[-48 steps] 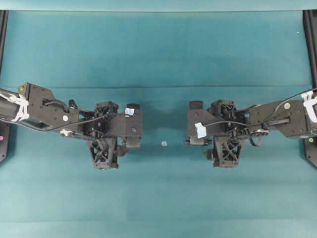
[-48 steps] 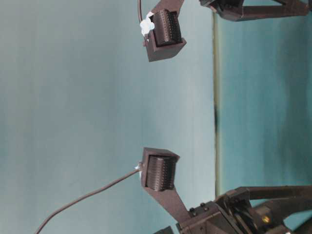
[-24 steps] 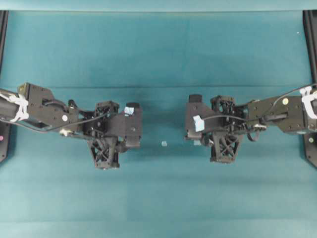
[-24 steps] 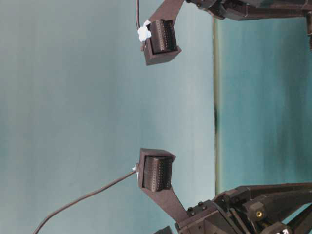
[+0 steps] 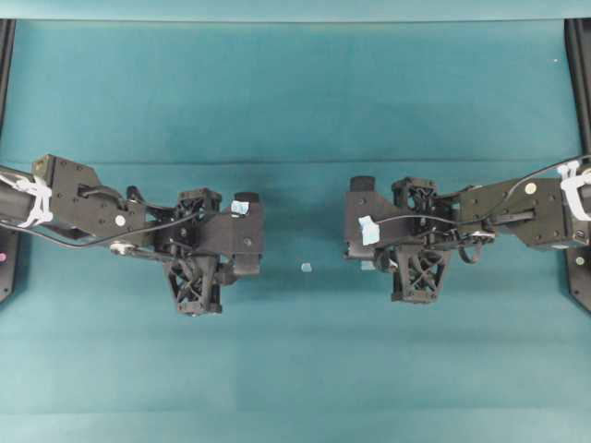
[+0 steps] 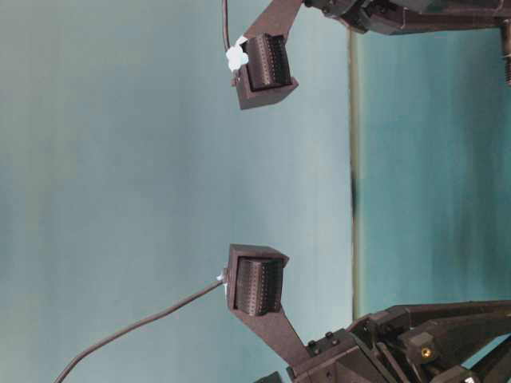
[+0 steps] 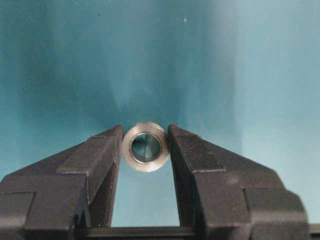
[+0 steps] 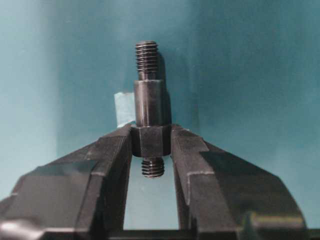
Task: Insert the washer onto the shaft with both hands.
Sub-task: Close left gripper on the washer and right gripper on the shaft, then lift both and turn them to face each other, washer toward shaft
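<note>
Left black lattice-fingered gripper (image 7: 145, 150) clamped on the small silvery metal washer (image 7: 145, 146), pinched edge-on between the two fingertips (image 7: 102, 150), centre hole facing the wrist camera, teal cloth visible through it. Right black lattice-fingered gripper (image 8: 151, 142) closed on the dark grey stepped metal shaft (image 8: 148, 107), gripped at its thicker hexagonal middle, standing upright in the wrist view: smooth collar and long threaded end pointing away past the fingertips, short threaded stub showing in the gap toward the palm. Scrap of pale blue tape (image 8: 123, 108) just behind the shaft on the left.

From overhead, left gripper (image 5: 242, 242) left of centre, right gripper (image 5: 362, 235) right of centre, facing each other across the teal cloth-covered table (image 5: 295, 101), well apart, roughly level. Tiny pale white speck (image 5: 306, 268) on the cloth between them, touching neither. Washer and shaft too small to make out from overhead. In the sideways table-level view, the ribbed wrist-camera housings and parts of both arms seen, raised off the cloth.
</note>
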Controlling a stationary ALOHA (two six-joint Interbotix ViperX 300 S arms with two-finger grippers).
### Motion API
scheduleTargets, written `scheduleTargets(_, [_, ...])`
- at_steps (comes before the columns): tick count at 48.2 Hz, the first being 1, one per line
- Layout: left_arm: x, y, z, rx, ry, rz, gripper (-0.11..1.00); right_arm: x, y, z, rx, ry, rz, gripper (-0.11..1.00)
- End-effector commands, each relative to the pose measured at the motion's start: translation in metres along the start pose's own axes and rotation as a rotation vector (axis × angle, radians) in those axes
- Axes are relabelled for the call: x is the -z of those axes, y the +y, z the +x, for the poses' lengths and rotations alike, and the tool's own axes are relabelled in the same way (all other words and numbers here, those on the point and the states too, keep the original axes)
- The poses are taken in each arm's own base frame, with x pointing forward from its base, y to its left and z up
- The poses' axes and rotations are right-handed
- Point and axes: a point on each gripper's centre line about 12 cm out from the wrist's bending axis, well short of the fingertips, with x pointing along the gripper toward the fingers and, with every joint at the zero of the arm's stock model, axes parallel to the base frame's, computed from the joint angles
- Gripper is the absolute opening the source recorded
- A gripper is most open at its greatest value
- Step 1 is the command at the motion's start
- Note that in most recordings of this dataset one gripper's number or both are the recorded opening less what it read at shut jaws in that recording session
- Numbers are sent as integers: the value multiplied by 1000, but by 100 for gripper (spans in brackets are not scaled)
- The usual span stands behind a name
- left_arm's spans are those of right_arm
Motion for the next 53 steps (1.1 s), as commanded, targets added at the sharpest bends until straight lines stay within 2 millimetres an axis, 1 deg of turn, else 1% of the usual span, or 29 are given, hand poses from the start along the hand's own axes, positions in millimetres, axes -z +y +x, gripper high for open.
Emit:
scheduleTargets(1, [-12,-1,-10,3,-57,4,36,-10,6,-9,-9,-44,-14,0])
scheduleTargets(11, [-18,-1,-23,5,-126,4,36,-20,7,-29,-13,-112,-9,0])
scheduleTargets(22, [-25,-2,-44,8,-233,4,36,-29,10,-48,-25,-214,9,0])
scheduleTargets(28, [-24,-1,-53,8,-282,0,36,-28,12,-51,-30,-295,5,0])
scheduleTargets(33, [-23,0,-60,7,-319,-4,37,-32,15,-57,-40,-405,4,0])
scheduleTargets(40, [-28,0,-69,12,-380,-19,37,-33,19,-66,-53,-548,-4,0])
scheduleTargets(46, [-35,0,-76,21,-464,-43,36,-30,19,-69,-56,-598,-3,0])
scheduleTargets(53, [-43,0,-85,40,-603,-82,36,-25,19,-68,-66,-606,29,0])
